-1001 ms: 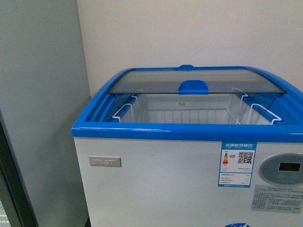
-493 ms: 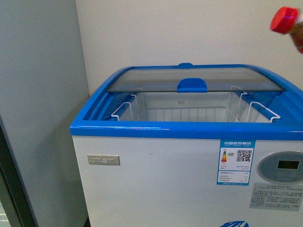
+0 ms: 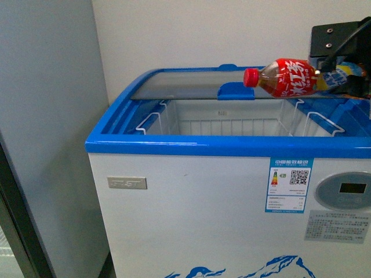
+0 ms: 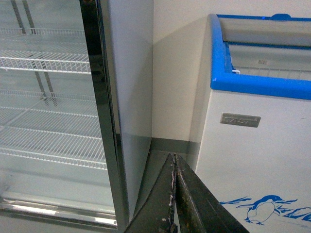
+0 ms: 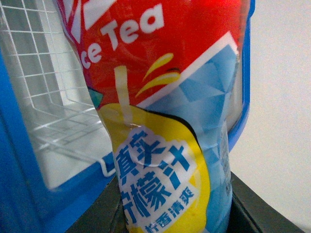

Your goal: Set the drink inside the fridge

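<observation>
Holding the drink [image 3: 287, 78] over the fridge [image 3: 232, 146].
Right gripper [image 3: 342, 78] clamps it sideways above the opening's right edge; next, lower and release. Left gripper [image 4: 174, 194] closed, empty.

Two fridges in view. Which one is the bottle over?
The white chest freezer with the blue rim: the drink hangs sideways over its open top. The tall glass-door fridge stands to its left.

drink [image 3: 287, 78] base hidden inside right hand [image 3: 341, 77]; hand cut off by frame edge; fridge [image 3: 203, 202] sticker [image 3: 288, 185] print too small.
</observation>
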